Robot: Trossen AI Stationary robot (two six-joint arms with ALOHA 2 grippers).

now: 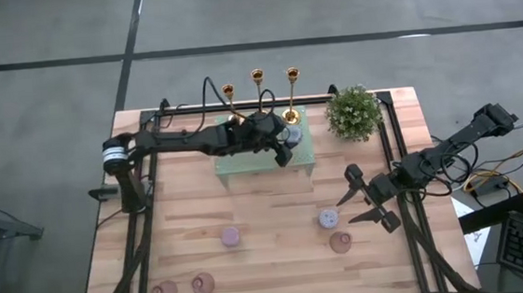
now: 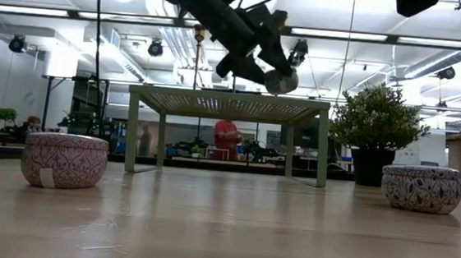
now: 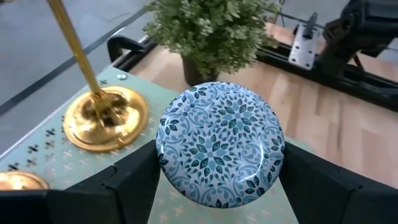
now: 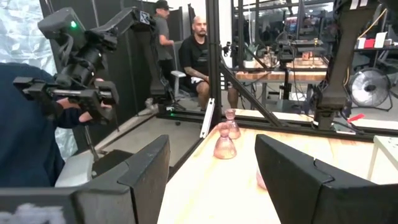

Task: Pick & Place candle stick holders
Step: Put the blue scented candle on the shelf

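Observation:
Three gold candlesticks [image 1: 258, 95] stand on their round bases along the far edge of the pale green stand [image 1: 244, 162]. My left gripper [image 1: 285, 146] hangs over the stand's right part, shut on a round blue-patterned holder [image 3: 220, 144]. One gold base [image 3: 106, 117] is just beside it. Small holders rest on the table: lilac [image 1: 230, 236], pale blue [image 1: 329, 219], pink [image 1: 341, 242], and two pink ones [image 1: 184, 287] near the front left. My right gripper [image 1: 364, 199] stands open above the table's right side with nothing between its fingers. My left gripper pinches the blue-patterned holder by opposite sides of its round wall [image 3: 163, 149] between its two fingers [image 3: 134, 180]. The fingers slant down from the table's left. The holder's patterned round face is turned back toward the wrist. It hangs clear above the stand's top [image 2: 228, 104].
A bushy potted plant [image 1: 353, 113] stands at the far right, close to the stand. Dark frame rails [image 1: 398, 154] run along the table's left and right sides. Bare wood lies between the stand and the loose holders. People sit in the room beyond the table [image 4: 199, 56].

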